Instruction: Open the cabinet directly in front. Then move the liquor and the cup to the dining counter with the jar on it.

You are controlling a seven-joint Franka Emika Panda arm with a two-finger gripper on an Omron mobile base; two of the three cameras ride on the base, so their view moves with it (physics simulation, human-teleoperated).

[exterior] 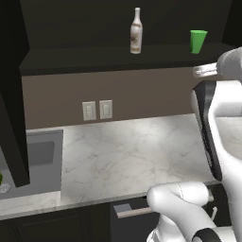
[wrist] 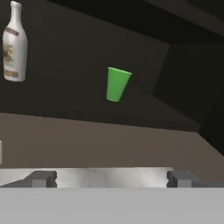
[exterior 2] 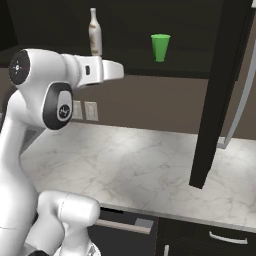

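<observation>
Cabinet (exterior: 118,56) open: one liquor (exterior: 136,31), one cup (exterior: 198,41) inside.

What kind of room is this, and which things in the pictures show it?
Most likely a kitchen. A marble worktop with a sink runs under an open dark wall cabinet. On its shelf stand a liquor bottle and a green cup.

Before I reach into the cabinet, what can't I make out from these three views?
- Liquor: label print too small to read in every view.
- Cup: its inside is hidden, seen from below in the hand view.
- Cabinet: top cut off by the frame edge in both base views.
- Sink: partly hidden by the left door in the left base view.
</observation>
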